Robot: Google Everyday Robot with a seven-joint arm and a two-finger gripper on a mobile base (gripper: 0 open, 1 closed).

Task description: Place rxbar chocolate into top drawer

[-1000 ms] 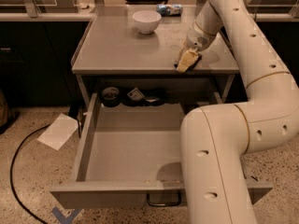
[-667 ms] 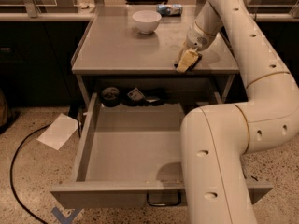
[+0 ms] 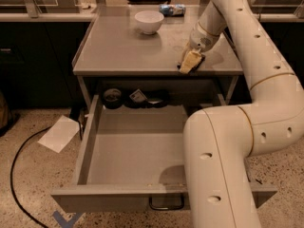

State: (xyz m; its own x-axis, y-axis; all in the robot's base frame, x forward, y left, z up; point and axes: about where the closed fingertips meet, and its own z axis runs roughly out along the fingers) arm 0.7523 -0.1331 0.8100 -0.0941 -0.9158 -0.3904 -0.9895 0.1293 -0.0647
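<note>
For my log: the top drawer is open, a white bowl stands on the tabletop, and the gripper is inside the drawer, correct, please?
Not quite: the camera view shows the gripper at the front edge of the tabletop, not inside the top drawer. The open drawer and white bowl are right.

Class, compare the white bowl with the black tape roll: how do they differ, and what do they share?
The white bowl is pale; the black tape roll is dark. The bowl stands on the table top; the tape roll lies at the back of the top drawer, beneath it. Both are round. The end effector is at the table top's front right edge.
</note>
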